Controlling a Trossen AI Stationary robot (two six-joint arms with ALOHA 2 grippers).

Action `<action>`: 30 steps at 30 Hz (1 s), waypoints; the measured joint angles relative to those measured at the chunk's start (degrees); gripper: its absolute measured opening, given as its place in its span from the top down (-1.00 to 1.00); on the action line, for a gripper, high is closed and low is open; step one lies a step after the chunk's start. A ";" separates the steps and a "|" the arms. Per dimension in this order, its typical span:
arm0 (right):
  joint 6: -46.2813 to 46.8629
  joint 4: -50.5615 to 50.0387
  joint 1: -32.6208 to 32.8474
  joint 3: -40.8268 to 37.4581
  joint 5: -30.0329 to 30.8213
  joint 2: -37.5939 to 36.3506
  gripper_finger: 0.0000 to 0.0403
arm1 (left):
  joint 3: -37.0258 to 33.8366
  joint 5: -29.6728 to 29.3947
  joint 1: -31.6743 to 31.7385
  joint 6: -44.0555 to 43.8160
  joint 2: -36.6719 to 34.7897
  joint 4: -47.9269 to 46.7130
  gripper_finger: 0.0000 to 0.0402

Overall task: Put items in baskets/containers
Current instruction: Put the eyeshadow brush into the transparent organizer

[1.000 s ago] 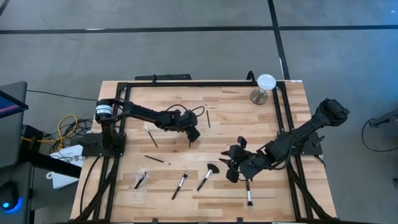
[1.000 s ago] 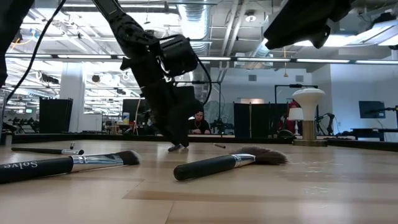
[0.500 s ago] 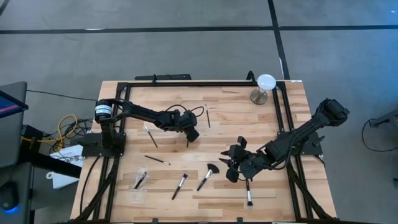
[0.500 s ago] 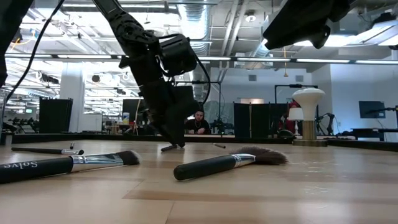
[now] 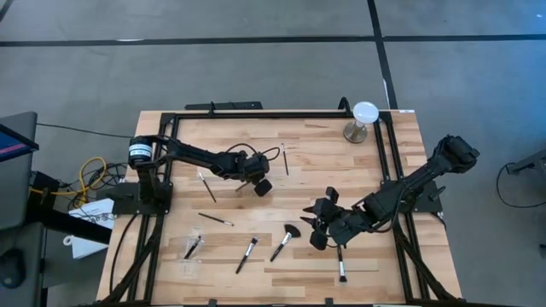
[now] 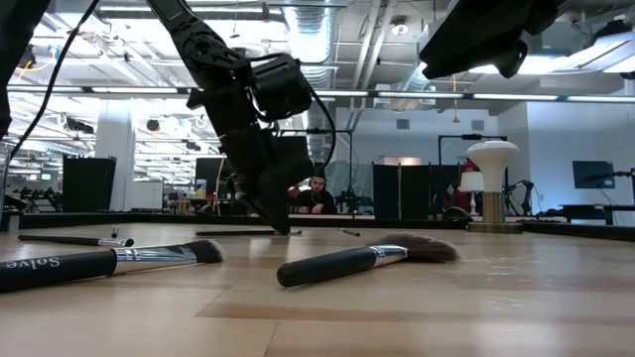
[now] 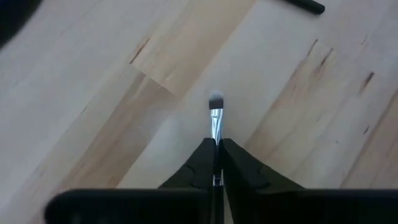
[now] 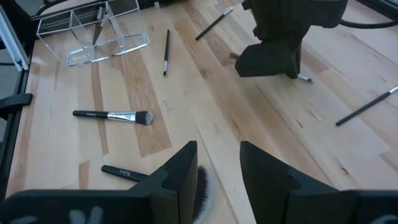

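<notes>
The left gripper (image 7: 216,163) had pinched a small brush (image 7: 215,115) well away from the clear tray (image 8: 93,34), so carrying it there seemed next.

Wooden table (image 5: 324,162), round white disc on metal stand (image 5: 363,120) — far corner, person (image 6: 317,194) beyond

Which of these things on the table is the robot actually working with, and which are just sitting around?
Part of the job:
- small brush pinched in the left gripper
- loose makeup brushes, e.g. fan brush
- clear tray

Just lying about:
- white disc on a stand
- yellow cables
</notes>
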 joint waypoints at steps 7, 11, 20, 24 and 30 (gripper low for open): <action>0.00 -0.26 0.00 0.00 0.00 0.00 0.44 | -0.16 1.63 0.06 1.72 -1.02 -0.37 0.90; -0.02 -0.33 0.00 -0.35 0.08 0.00 0.44 | -0.61 4.60 -0.01 2.01 -4.77 -2.82 0.95; -0.01 -0.64 0.00 -0.70 0.06 0.02 0.44 | -0.42 6.04 -2.97 3.40 -17.84 -3.93 0.98; 0.00 -0.64 0.00 -0.70 0.04 0.02 0.44 | -0.39 6.49 -5.81 3.40 -23.89 -5.14 0.98; -0.02 0.86 0.00 -0.70 0.02 0.02 0.44 | -0.28 5.04 -7.07 5.89 -27.81 -10.98 0.96</action>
